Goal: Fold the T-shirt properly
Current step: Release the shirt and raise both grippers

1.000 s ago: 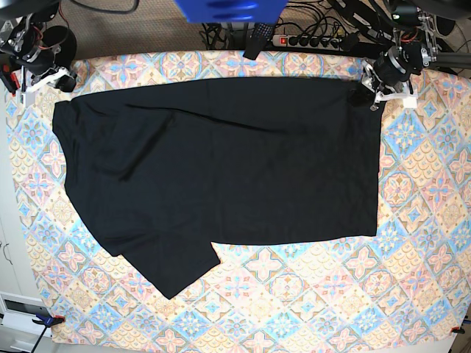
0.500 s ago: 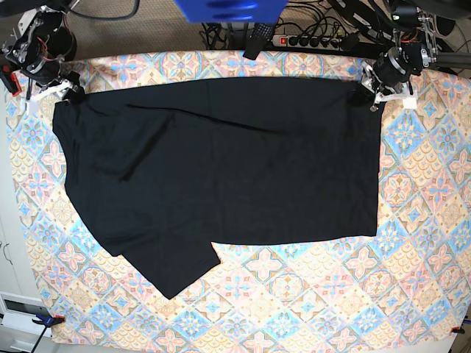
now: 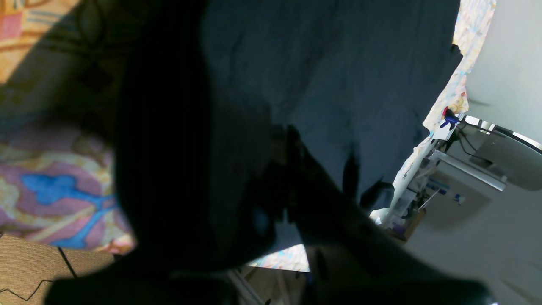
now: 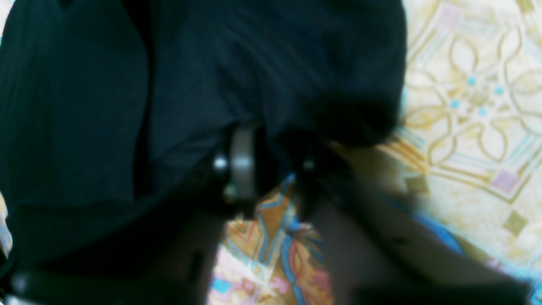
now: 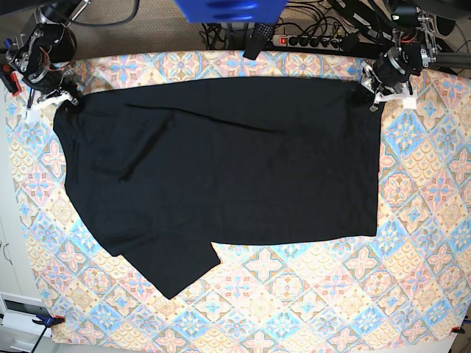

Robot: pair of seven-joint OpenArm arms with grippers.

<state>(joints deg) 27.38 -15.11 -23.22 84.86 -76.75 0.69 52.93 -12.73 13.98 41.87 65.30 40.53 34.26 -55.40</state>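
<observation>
Soft matte black T-shirt (image 5: 221,176) lies flat on patterned tablecloth (image 5: 331,294). Left gripper (image 5: 372,94) pinches its far corner; right gripper (image 5: 66,99), now moved onto opposite corner, is closing on fabric.

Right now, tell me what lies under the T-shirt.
The T-shirt lies flat on a patterned tablecloth, which shows around every side of it. Whatever sits beneath the fabric's middle is covered, though no bulge suggests anything hidden there.
</observation>
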